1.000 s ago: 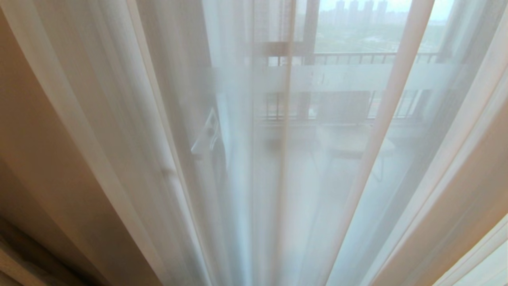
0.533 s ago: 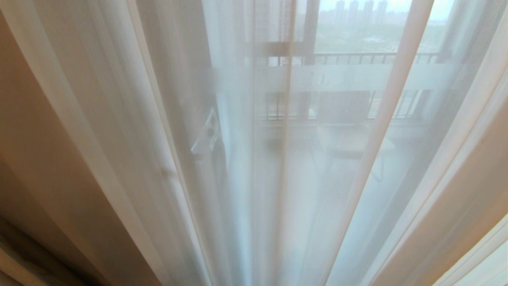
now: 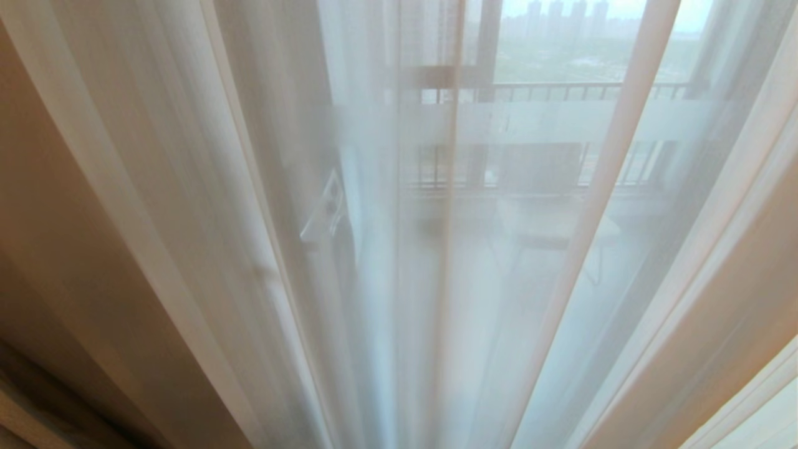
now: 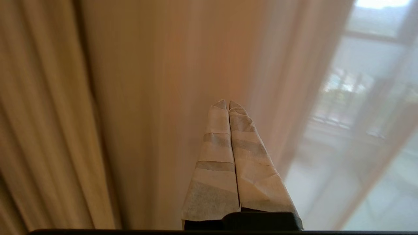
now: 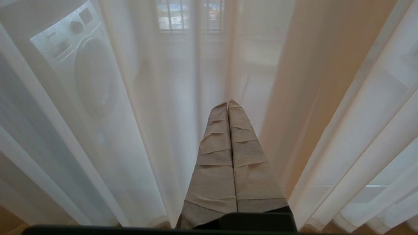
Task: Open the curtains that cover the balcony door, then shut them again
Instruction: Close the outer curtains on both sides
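left end effector [image 4: 228, 103] tape-wrapped, pressed together; curtains [image 3: 374, 280] sheer, pleated

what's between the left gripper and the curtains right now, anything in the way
Nothing visible. In the left wrist view the left gripper, shut, points straight at the grey-beige drape, with the white sheer beside it and no object between. Whether the tips touch the fabric cannot be told.

Head view: sheer curtains [image 3: 399, 249] drawn, no visible shift; no arm entered frame.
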